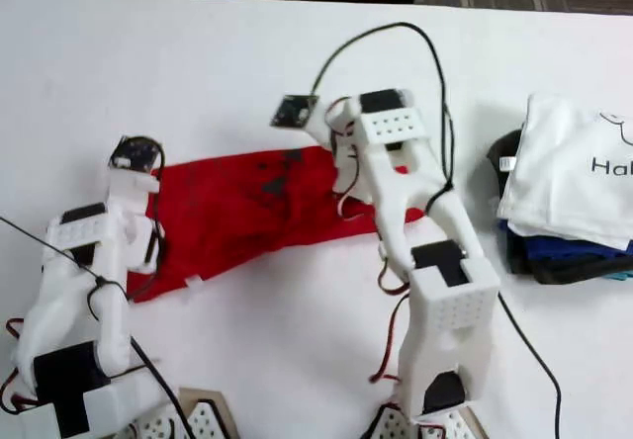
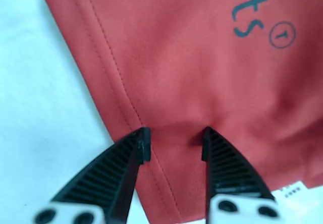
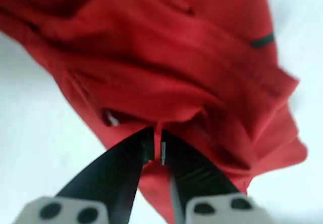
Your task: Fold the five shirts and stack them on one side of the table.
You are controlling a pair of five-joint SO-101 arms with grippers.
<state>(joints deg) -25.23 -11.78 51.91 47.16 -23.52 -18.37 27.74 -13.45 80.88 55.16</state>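
Lying bunched lengthwise, the red shirt (image 1: 237,212) is pinched by the right gripper (image 3: 156,151); left gripper (image 2: 175,144) gapes at its hem.

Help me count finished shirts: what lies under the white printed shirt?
Under the white printed shirt, edges of a blue fabric layer, a black fabric layer and a teal fabric layer show; their middles, and any further layers, are covered.

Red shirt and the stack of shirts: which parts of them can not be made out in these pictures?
Red shirt: in the high view an arm covers its right end.
Print on it: blurred in the high view, cut off by the top edge in the left wrist view.
Stack of shirts: cut off by the high view's right edge; the white top shirt hides the count.
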